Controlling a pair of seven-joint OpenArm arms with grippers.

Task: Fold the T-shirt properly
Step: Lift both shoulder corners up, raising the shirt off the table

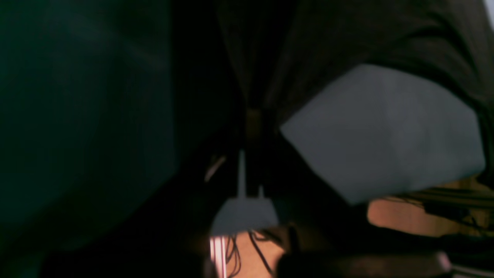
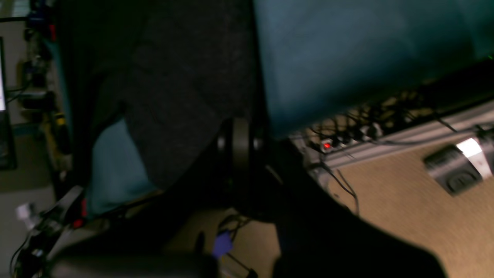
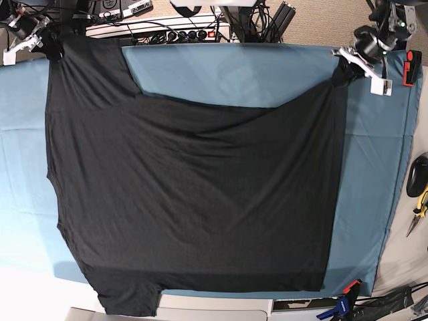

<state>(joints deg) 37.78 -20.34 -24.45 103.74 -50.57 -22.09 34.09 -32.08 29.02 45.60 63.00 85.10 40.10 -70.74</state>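
- The T-shirt [image 3: 194, 200] lies spread over the blue cloth [image 3: 267, 73] that covers the surface, plain black side up, and it takes up most of the cloth.
- Its far edge sags in a shallow curve between two raised corners, leaving a bare strip of cloth beyond that edge.
- The shirt's near edge reaches the cloth's near edge, and one sleeve hangs just past it.
- The left tool [image 3: 342, 67] is at the shirt's far corner on the base view's right, jaws closed on a pinch of fabric that is drawn up into a small peak.
- In the left wrist view the black fabric [image 1: 347, 34] hangs in folds right at the camera; the view is blurred and the jaws themselves are hard to make out.
- The right tool [image 3: 52, 48] is at the shirt's opposite far corner, also clamped shut on the fabric.
- The right wrist view shows dark fabric [image 2: 185, 85] draped beside the cloth [image 2: 347, 50], with the floor below.
- A power strip [image 3: 190, 33] with a red light and tangled cables lies beyond the shirt's far edge, off the cloth.
- Pliers [image 3: 419, 208] with yellow handles lie off the cloth's edge, well apart from the shirt on the left tool's side.
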